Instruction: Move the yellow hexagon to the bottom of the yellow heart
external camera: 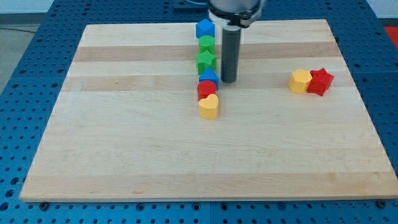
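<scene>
My tip (228, 81) is a bare rod with no jaws to stand apart or together; it rests on the table (124, 155) just to the view's right of a column of blocks, level with the blue block (209, 77) and below-right of the green star (206, 61). Up the column from the tip sit two green blocks (206, 43) and a blue pentagon-like block (204, 28); down it, a red block (206, 89) and the yellow heart (209, 106), neighbours touching or nearly so. The yellow hexagon (300, 81) lies well to the view's right of the tip, touching a red star (320, 81) on its right.
</scene>
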`<move>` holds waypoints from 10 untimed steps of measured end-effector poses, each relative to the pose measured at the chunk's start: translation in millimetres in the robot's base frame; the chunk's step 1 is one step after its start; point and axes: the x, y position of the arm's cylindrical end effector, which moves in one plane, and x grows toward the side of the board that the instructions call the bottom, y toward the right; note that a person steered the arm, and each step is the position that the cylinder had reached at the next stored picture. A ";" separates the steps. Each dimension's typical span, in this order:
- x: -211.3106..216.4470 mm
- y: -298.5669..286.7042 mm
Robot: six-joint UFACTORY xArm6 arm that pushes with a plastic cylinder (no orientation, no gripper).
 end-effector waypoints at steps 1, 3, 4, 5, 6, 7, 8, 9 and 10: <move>-20.7 44.0; -16.0 112.2; 4.6 111.0; 10.3 123.8; 5.7 165.0; 16.6 173.0; 31.3 150.1; 35.6 100.9; 55.0 76.1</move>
